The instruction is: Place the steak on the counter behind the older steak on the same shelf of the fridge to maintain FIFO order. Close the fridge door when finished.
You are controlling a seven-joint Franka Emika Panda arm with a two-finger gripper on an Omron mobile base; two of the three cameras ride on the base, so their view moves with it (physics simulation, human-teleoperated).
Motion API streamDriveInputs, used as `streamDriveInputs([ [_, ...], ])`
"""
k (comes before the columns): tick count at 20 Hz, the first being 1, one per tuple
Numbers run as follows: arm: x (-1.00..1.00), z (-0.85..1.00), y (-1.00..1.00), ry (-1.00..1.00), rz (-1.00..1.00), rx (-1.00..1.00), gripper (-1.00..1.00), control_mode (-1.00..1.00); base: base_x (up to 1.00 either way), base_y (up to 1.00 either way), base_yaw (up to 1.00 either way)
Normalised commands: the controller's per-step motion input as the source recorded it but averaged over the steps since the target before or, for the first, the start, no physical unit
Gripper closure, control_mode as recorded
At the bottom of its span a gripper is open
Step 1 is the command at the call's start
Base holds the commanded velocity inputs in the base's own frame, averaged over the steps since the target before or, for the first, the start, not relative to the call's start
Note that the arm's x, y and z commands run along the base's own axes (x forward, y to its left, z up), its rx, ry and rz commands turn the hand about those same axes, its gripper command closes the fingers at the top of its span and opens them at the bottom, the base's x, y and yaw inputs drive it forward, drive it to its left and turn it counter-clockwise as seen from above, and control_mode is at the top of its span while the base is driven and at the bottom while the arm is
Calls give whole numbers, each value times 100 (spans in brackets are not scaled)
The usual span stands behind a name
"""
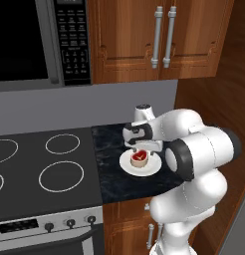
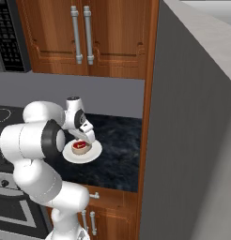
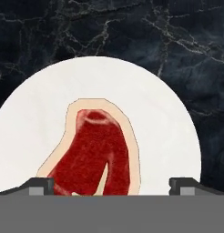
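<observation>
The steak (image 1: 139,158) is a red cut with a tan fat rim, lying on a round white plate (image 1: 127,167) on the black marbled counter (image 1: 114,184). My gripper (image 1: 140,148) points down just above the steak, open. In the hand view the steak (image 3: 93,150) lies between the two dark fingertips (image 3: 41,184), which stand wide apart and low over the plate (image 3: 168,118). From the right base view, the gripper (image 2: 82,139) hovers over the steak (image 2: 80,147). The fridge (image 2: 192,140) shows as a tall grey wall at the right; that is its open door, and its shelf is out of view.
A dark stovetop (image 1: 45,164) with white burner rings borders the counter on the left. A microwave (image 1: 40,40) and brown wall cabinets (image 1: 159,35) hang above. A wooden side panel (image 1: 214,99) closes the counter's right end.
</observation>
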Motion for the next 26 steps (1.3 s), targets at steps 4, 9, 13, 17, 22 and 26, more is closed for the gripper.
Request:
streamDriveInputs([
  [4, 24, -5, 0, -3, 0, 0, -100, -100, 0, 0, 0],
  [9, 0, -7, -10, -12, 0, 0, -100, -100, 0, 0, 0],
  [13, 0, -12, -5, -14, 0, 2, -100, -100, 0, 0, 0],
  [17, 0, -19, 0, -13, 1, 3, -100, -100, 0, 0, 0],
  [22, 0, -25, 0, -12, 1, 4, -100, -100, 0, 0, 0],
  [26, 0, -24, 0, -6, 2, 2, -100, -100, 0, 0, 0],
])
